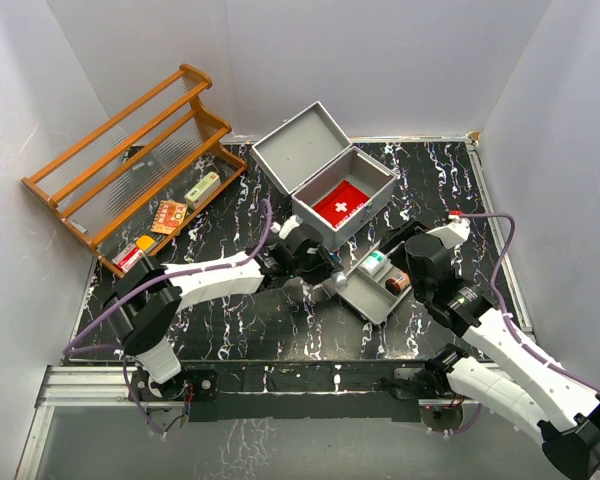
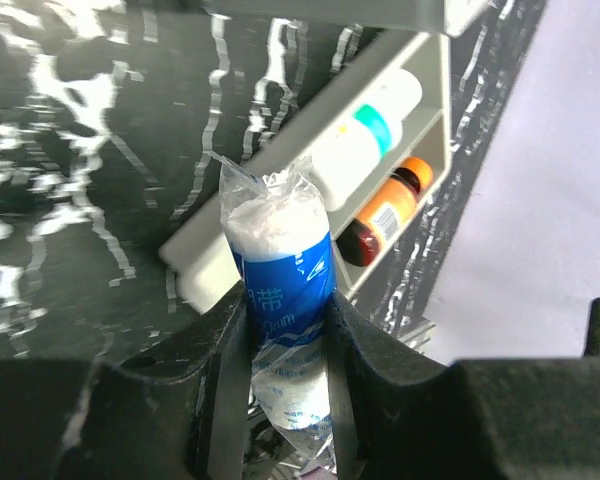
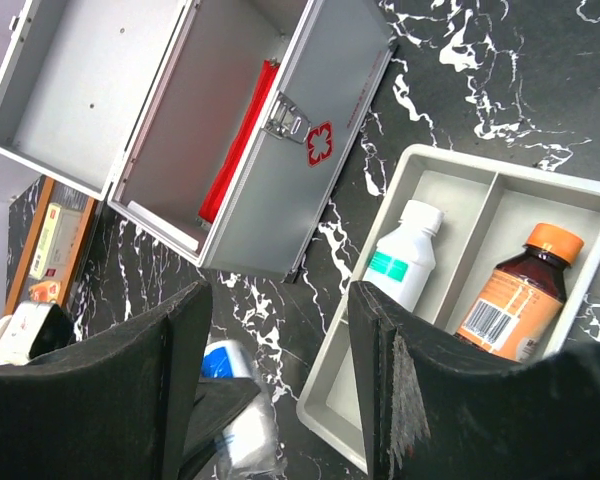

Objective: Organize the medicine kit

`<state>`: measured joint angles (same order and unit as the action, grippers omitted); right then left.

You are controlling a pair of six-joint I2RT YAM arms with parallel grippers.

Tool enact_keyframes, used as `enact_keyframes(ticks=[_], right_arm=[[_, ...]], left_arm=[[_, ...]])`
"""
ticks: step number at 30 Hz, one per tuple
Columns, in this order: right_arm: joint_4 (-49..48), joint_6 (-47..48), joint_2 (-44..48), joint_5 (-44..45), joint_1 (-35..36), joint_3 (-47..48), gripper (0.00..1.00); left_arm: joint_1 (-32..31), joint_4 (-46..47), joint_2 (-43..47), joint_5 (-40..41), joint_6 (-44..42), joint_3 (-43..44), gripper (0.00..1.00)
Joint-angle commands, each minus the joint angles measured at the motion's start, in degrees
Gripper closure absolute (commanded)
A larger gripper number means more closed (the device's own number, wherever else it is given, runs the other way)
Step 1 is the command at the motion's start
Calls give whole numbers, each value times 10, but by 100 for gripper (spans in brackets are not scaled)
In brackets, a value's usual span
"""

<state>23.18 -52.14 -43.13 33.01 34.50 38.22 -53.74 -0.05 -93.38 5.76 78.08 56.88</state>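
Observation:
The medicine kit point(image 1: 365, 200) is a light-grey metal case standing open at the back centre, lid point(image 1: 300, 145) tipped back, with a red pouch bearing a white cross point(image 1: 340, 205) inside. My left gripper point(image 1: 328, 273) point(image 2: 280, 330) is shut on a blue-and-white bandage roll in clear plastic point(image 2: 278, 280), held just left of a grey three-part tray point(image 1: 365, 300). The tray holds a white bottle point(image 1: 373, 265) point(image 3: 405, 255) and a brown orange-capped bottle point(image 1: 397, 283) point(image 3: 515, 295). My right gripper point(image 1: 410, 250) point(image 3: 280, 370) is open and empty above the tray's far end. The kit point(image 3: 270, 190) and the roll point(image 3: 230, 385) also show in the right wrist view.
An orange-brown wooden slatted rack point(image 1: 110, 150) leans at the back left, with a small box point(image 1: 202, 188), an orange packet point(image 1: 168, 215) and a red item point(image 1: 130, 257) on its lowest shelf. White walls close in on three sides.

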Motion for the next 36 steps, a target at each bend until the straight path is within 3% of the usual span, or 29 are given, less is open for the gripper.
enact_keyframes(ticks=[1,19,29,36], right_arm=[[17,1,26,42,3,25,45],[49,-6,53,48,3,20,45],[49,-4,45,47,2,23,45],[53,0,43,51,2,24,45]], left_arm=[[-27,37,-41,9,22,53,72],[-54,42,-159,-31,45,123,67],[-54,9,-153,-24,33,145,40],[-53,-24,-105,-7,6,132,31]])
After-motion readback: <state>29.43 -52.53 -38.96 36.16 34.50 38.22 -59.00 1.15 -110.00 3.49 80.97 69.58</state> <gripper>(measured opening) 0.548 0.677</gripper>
